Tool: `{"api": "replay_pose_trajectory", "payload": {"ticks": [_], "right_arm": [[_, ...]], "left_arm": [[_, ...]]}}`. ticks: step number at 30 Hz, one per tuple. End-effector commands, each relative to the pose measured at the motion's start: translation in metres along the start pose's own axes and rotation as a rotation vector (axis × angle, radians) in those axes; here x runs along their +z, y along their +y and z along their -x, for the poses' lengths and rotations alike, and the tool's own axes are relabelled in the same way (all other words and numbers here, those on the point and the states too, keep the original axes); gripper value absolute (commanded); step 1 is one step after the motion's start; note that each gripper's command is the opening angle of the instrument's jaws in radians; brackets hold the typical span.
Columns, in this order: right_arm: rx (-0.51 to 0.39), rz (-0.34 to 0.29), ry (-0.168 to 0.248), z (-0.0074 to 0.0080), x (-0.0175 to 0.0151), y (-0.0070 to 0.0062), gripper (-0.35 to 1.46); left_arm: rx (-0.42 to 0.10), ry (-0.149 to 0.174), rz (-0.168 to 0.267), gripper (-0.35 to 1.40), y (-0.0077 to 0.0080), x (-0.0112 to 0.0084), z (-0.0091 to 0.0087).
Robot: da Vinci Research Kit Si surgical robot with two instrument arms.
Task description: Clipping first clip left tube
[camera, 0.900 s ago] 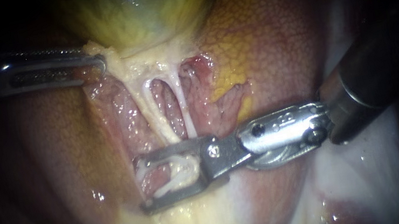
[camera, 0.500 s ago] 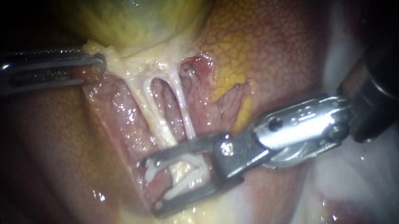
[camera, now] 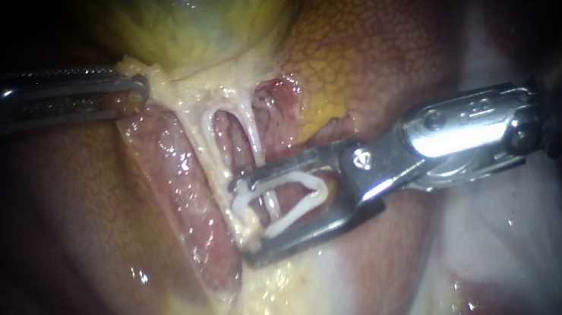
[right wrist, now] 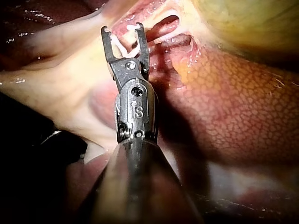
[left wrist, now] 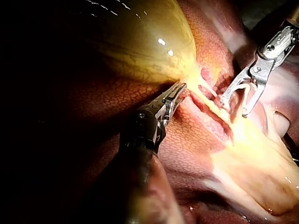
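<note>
Left instrument (camera: 142, 89): ridged steel jaws clamped on pale stringy tissue (camera: 164, 85);
Right instrument (camera: 241, 222): forked jaws apart, both gripping bent white clip (camera: 277, 180); slim whitish tube (camera: 252, 135) between.

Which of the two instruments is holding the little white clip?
The right instrument: the white clip sits between its wide-spread jaws, while the left instrument grips gallbladder tissue.

Endoscope sits close over the tubes (camera: 212, 154); both wrist cameras face them from opposite sides
</note>
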Motion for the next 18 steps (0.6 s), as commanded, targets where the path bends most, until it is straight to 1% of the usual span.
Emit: {"api": "replay_pose_trajectory", "payload": {"ticks": [1, 5, 8, 13, 18], "right_arm": [[0.006, 0.003, -0.001, 0.0003, 0.0000, 0.0002, 0.36], [0.029, 0.004, -0.002, 0.0015, -0.0002, 0.0011, 0.37], [0.046, 0.009, -0.003, 0.0025, 0.0000, 0.0016, 0.37], [0.082, 0.000, -0.006, 0.0045, 0.0004, 0.0028, 0.38], [0.099, -0.004, -0.009, 0.0056, 0.0003, 0.0043, 0.38]], "left_arm": [[0.000, 0.000, 0.000, -0.35, 0.0000, 0.0000, 0.0000], [0.000, 0.000, 0.000, -0.35, 0.0000, 0.0000, 0.0000], [0.000, 0.000, 0.000, -0.35, 0.0000, 0.0000, -0.0001], [0.001, 0.000, 0.001, -0.35, 0.0000, 0.0001, -0.0001], [0.001, -0.001, 0.001, -0.35, 0.0000, 0.0001, -0.0002]]}}
